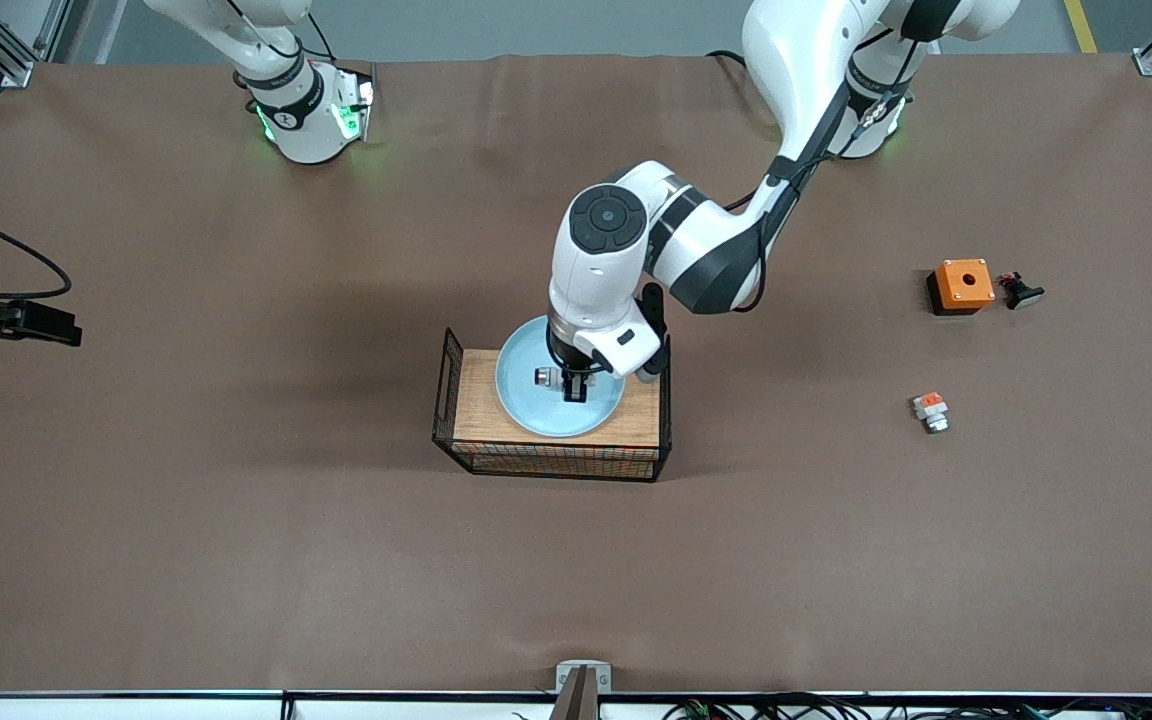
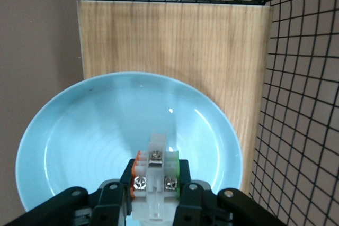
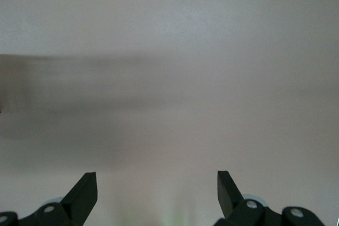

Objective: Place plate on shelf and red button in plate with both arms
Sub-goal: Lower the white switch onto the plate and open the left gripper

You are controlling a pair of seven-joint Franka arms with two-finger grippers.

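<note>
- The wire basket (image 1: 456, 380) with its wooden board (image 1: 481, 400) stood mid-table, bearing the plate (image 1: 526, 400).
- The left gripper (image 1: 573, 385) hung over the plate, fingers clamped on the red button (image 2: 154, 175).
- The right gripper (image 3: 157, 186) waited at its table end, fingers spread wide, empty.
- Judged step: setting the button down; next, opening the fingers.

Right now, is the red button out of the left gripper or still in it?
In it. The left gripper is shut on the red button, fingers on both sides, over the plate in the wire basket.
</note>
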